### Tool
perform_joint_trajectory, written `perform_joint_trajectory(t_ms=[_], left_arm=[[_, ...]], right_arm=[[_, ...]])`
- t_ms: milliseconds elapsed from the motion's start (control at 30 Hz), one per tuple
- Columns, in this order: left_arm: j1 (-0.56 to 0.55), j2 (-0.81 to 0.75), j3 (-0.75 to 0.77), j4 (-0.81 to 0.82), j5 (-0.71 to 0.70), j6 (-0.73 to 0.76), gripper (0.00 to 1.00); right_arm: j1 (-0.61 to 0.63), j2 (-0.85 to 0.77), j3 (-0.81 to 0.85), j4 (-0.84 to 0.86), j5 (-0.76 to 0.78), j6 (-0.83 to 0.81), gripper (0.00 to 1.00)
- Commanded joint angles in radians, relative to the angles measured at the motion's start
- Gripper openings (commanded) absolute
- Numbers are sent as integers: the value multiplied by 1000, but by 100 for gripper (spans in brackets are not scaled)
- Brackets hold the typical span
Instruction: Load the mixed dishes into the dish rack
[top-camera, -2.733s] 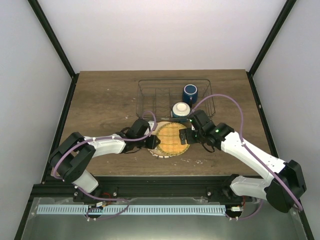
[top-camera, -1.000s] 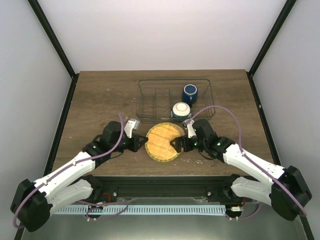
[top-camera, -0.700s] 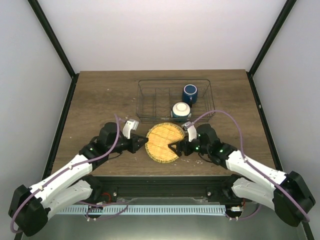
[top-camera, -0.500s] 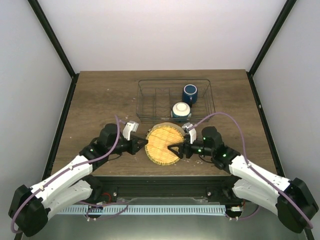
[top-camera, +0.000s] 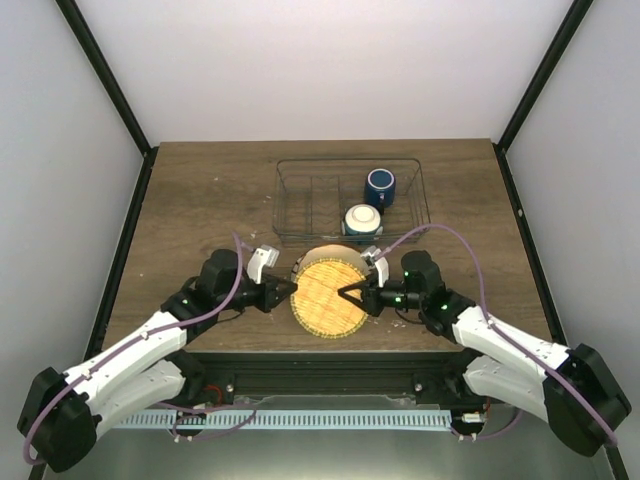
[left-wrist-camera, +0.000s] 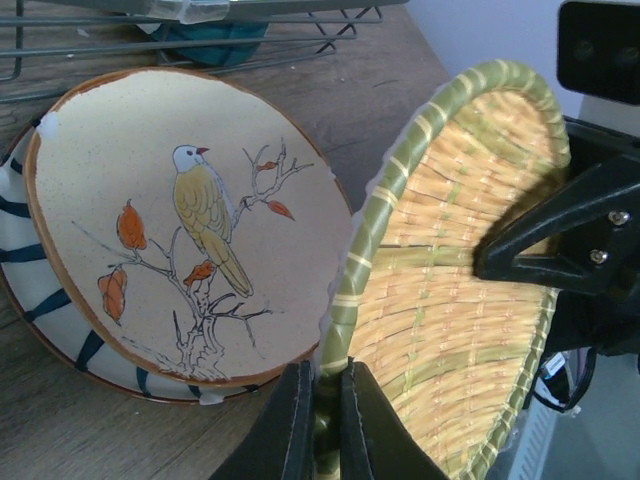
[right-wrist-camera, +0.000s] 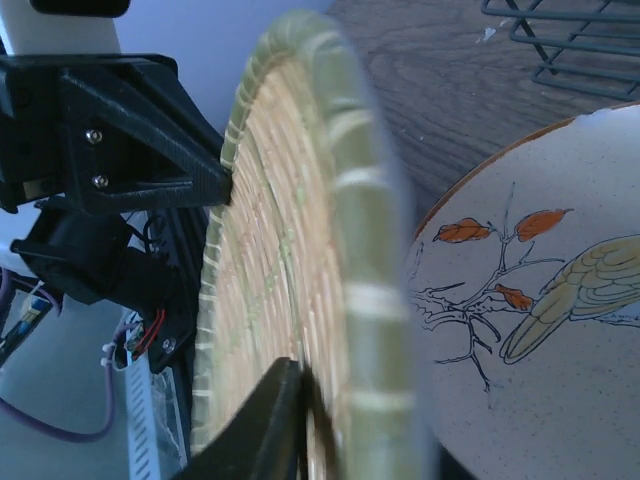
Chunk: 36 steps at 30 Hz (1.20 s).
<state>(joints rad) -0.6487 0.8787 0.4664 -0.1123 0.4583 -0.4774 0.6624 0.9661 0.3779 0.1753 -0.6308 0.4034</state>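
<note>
My left pincer (top-camera: 290, 289) and right pincer (top-camera: 344, 293) each clamp opposite rims of the woven plate (top-camera: 326, 302), which is tilted steeply over the bird plate (left-wrist-camera: 150, 190).

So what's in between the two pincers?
The yellow woven plate, held tilted in the air. The left pincer pinches one rim, the right pincer the opposite rim. The top view shows it.

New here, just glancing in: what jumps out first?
A woven plate is held tilted in the air over the near middle of the table, with the left gripper and right gripper pinching opposite rims. Below it lies a bird-painted plate. The far dish rack holds a blue mug and white bowl.
</note>
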Motion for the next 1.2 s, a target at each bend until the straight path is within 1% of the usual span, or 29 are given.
perform_joint_trajectory(t_ms=[0,67,133,167,200,233,267,333,367,400,467,567,700,767,833,933,1067,1167], left_arm=[[3,-6,7,76,-28,-22,0],[2,-12,6,71,-37,-22,0],[3,-20,7,62,-44,-23,2],[3,-23,9,57,-46,-24,7],[5,-26,11,50,-48,-23,14],[5,-28,15,39,-49,-20,26],[5,-30,21,24,-51,-15,35],[4,-32,35,-15,-66,-6,75],[4,-33,43,-38,-83,0,92],[5,-33,50,-62,-99,6,99],[5,-34,64,-110,-144,18,100],[8,-41,78,-169,-192,35,100],[18,-84,82,-215,-218,51,100],[25,-111,83,-233,-221,61,100],[31,-130,84,-255,-231,68,100],[33,-147,82,-260,-227,62,100],[35,-152,77,-258,-229,59,100],[36,-146,77,-256,-216,59,100]], right_arm=[[23,7,60,22,-100,-42,10],[23,2,81,-17,-76,-57,3],[25,-2,107,-84,-39,-77,1],[25,-3,120,-114,-18,-89,1],[23,-4,135,-141,2,-99,1],[23,-4,150,-163,22,-111,1],[24,-2,167,-184,45,-122,1],[24,5,210,-234,103,-152,1],[23,9,234,-255,139,-166,1],[24,17,263,-280,174,-182,1],[23,34,329,-320,240,-225,1],[23,80,476,-389,357,-322,1],[22,158,658,-438,476,-496,1],[18,185,713,-402,531,-608,1],[2,203,730,-303,564,-721,1],[-71,254,747,-159,515,-859,1],[-165,383,809,-75,437,-987,1],[-214,488,879,-45,385,-1070,1]])
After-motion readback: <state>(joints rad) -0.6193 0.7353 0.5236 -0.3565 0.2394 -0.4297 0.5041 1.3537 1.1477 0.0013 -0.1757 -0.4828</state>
